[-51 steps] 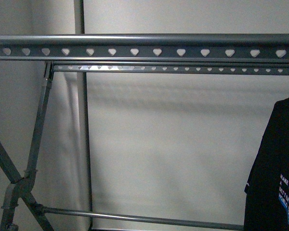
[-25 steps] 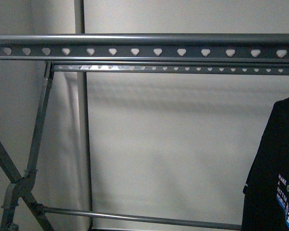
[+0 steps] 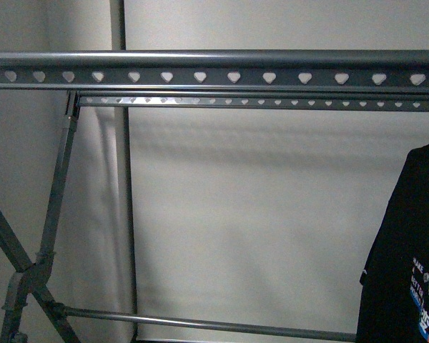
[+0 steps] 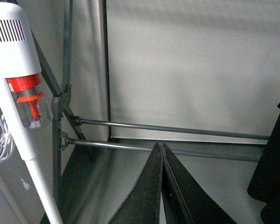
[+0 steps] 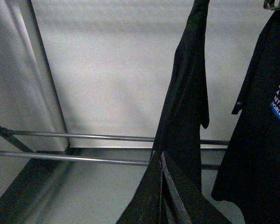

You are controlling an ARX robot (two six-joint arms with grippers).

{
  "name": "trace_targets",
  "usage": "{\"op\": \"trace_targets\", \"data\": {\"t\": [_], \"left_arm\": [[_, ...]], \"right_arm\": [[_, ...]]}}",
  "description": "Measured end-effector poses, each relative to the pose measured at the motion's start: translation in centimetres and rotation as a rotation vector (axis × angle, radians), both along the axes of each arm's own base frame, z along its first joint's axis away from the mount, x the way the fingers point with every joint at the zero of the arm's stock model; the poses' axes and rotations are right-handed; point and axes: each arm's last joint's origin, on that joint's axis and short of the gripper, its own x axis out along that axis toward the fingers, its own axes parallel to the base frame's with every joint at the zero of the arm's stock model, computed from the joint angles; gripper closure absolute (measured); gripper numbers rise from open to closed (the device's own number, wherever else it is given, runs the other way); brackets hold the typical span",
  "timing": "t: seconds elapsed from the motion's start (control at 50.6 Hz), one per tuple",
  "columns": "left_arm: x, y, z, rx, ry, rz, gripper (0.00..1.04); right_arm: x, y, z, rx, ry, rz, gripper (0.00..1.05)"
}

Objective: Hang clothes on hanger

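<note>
The grey metal rack's top rail (image 3: 214, 75) with its row of heart-shaped holes crosses the front view. The black T-shirt (image 3: 413, 243) with white print hangs at the far right edge below the rail. No gripper shows in the front view. My right gripper (image 5: 159, 156) is shut and empty before a narrow fold of the black T-shirt (image 5: 186, 93) that runs down from above. The printed body (image 5: 259, 140) hangs beside it. My left gripper (image 4: 161, 148) is shut and empty, low before the rack's crossbars (image 4: 177, 129). The shirt's edge (image 4: 274, 172) shows off to one side.
A white stick vacuum (image 4: 18, 70) with an orange-red part leans by the rack's leg joint (image 4: 60, 98). A second pierced rail (image 3: 257, 102) lies behind the top rail. A lower crossbar (image 3: 200, 323) and crossed legs (image 3: 28, 271) stand before a pale wall.
In the front view the T-shirt's sleeve edge has drifted slightly to the left. The rack has not moved.
</note>
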Motion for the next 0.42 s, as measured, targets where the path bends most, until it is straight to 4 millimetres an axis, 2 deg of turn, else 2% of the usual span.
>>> {"op": "trace_targets", "data": {"t": [0.217,0.277,0.415], "left_arm": [[-0.87,0.00,-0.19,0.000,-0.001,-0.002,1.01],[-0.87,0.00,-0.19,0.000,-0.002,-0.002,1.01],[-0.87,0.00,-0.19,0.000,-0.001,-0.002,0.73]], "right_arm": [[0.00,0.00,0.00,0.000,0.000,0.000,1.02],[0.00,0.00,0.00,-0.001,0.000,0.000,0.89],[0.00,0.00,0.00,-0.001,0.000,0.000,0.61]]}}
